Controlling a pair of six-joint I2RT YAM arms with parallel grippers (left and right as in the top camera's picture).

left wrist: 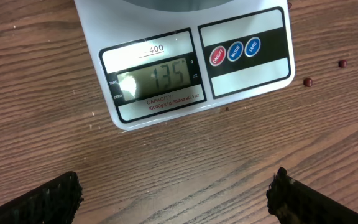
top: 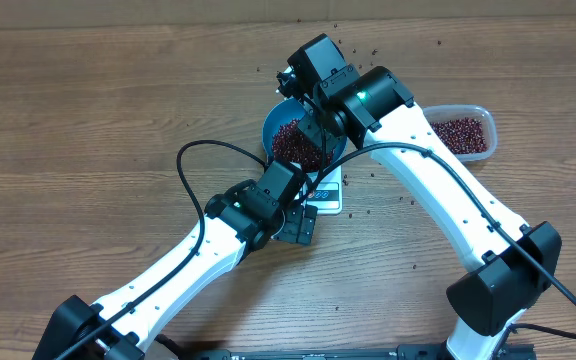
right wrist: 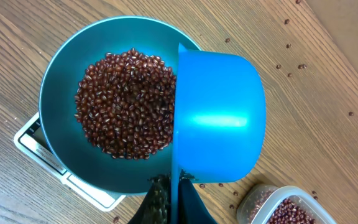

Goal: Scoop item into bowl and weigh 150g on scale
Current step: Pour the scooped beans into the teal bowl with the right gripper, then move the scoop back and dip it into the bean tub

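Tiny maroon beans (right wrist: 126, 102) are sitting in the round blue bowl (right wrist: 58, 81) beneath me. My right gripper (right wrist: 173, 199) is clamping a tipped blue plastic scoop (right wrist: 219, 118).

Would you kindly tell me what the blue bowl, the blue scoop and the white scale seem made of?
Round bright blue bowl: probably plastic, smooth satin, evenly coloured thin rim. Small blue handled scoop: likely moulded plastic, glossy, showing a soft highlight band. Flat white square scale: apparently plastic casing, smooth, with a reflective display window.
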